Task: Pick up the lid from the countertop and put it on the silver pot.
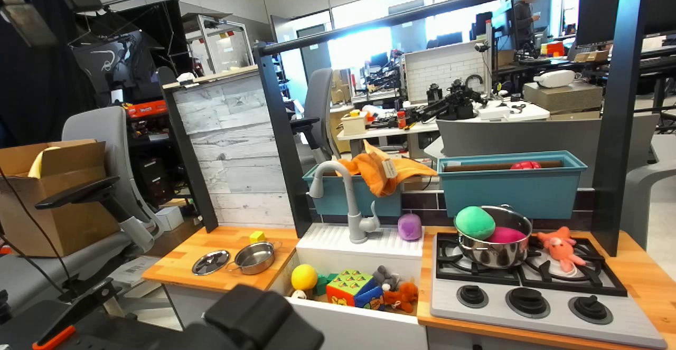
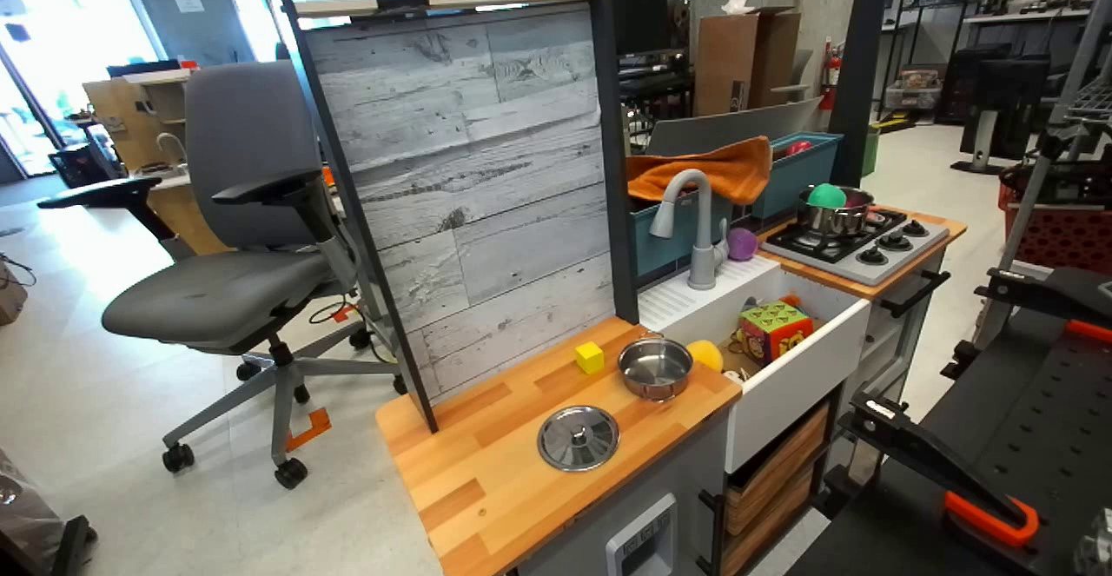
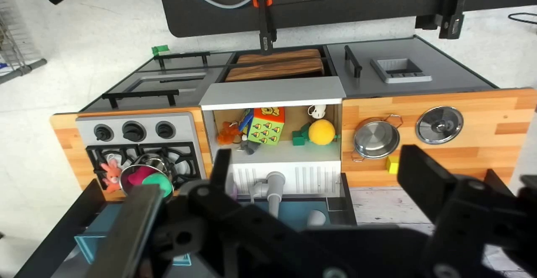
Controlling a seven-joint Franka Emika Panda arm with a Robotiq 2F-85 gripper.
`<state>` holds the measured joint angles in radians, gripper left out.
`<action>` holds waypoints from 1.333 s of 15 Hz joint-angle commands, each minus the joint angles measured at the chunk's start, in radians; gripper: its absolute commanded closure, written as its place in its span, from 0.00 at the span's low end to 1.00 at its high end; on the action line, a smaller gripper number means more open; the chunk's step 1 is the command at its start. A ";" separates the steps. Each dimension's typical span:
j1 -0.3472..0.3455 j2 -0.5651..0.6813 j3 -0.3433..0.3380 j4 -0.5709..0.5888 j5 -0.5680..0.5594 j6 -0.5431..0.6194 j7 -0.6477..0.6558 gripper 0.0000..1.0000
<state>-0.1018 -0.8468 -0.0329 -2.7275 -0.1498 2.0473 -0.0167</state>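
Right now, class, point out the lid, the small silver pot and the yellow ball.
Lid (image 2: 579, 438): in an exterior view, on its central knob.
Small silver pot (image 3: 374, 139): in the wrist view, on its inside bottom.
Yellow ball (image 1: 304, 276): in an exterior view, on its rounded front.

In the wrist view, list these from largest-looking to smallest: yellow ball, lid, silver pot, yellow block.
1. The lid and the silver pot, too alike to rank.
2. The yellow ball.
3. The yellow block, as far as it shows.
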 commanded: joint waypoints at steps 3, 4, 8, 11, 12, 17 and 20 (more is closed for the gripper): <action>0.032 0.022 0.007 -0.001 0.023 0.018 0.012 0.00; 0.036 0.024 0.014 -0.002 0.028 0.025 0.025 0.00; 0.056 0.035 0.031 0.001 0.039 0.051 0.040 0.00; 0.055 0.051 0.032 0.024 0.020 0.052 0.028 0.00; 0.049 0.050 0.028 0.029 0.009 0.057 0.021 0.00; 0.054 0.028 0.026 0.015 0.019 0.036 0.025 0.00; 0.054 0.028 0.026 0.015 0.019 0.037 0.025 0.00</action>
<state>-0.0465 -0.8187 -0.0079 -2.7155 -0.1325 2.0870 0.0092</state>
